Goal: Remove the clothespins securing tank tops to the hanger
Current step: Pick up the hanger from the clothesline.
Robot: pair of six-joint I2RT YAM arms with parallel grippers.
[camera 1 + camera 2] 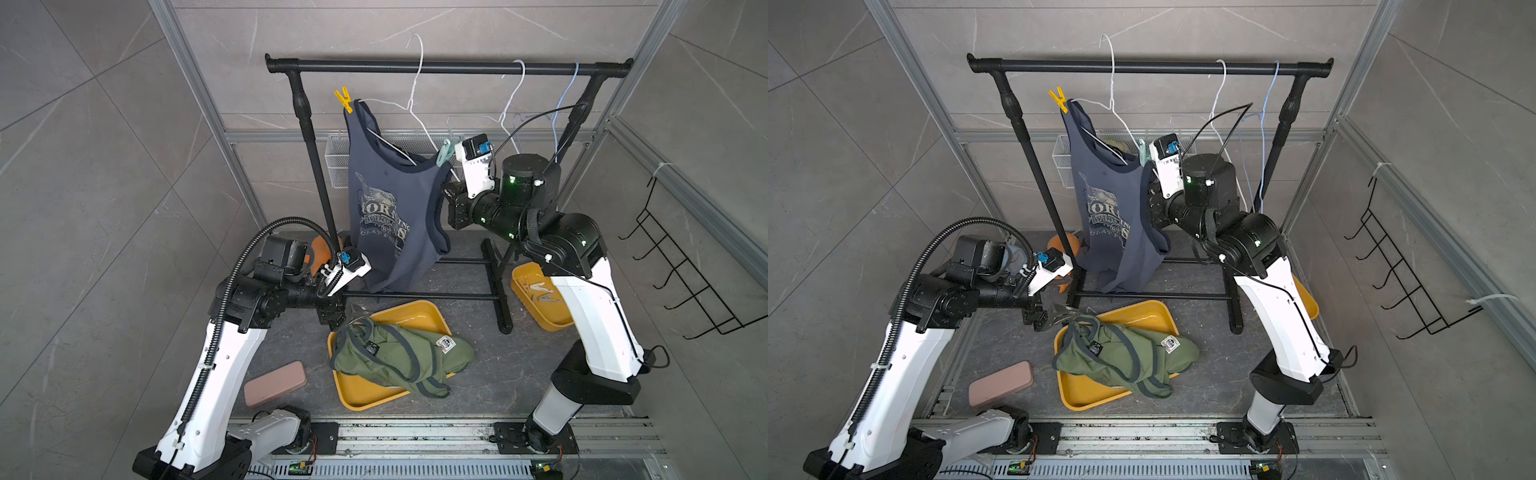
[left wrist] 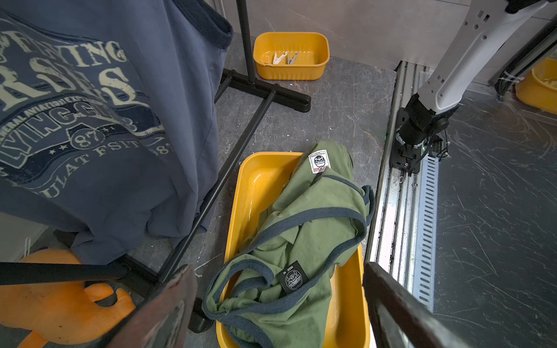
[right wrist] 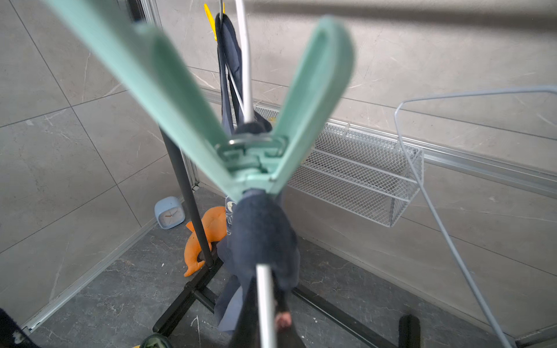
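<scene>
Mint clothespin (image 1: 444,153) near R gripper (image 1: 451,198)

Light: bright, even and diffuse from above; only soft shadows are cast.
Glare: a pale sheen is seen on the yellow tray (image 1: 419,318).
Blur: the mint clothespin (image 3: 250,168) is rendered unfocused close up.
Distortion: frame posts (image 1: 202,95) are bowed at 10 and 2 o'clock.
</scene>
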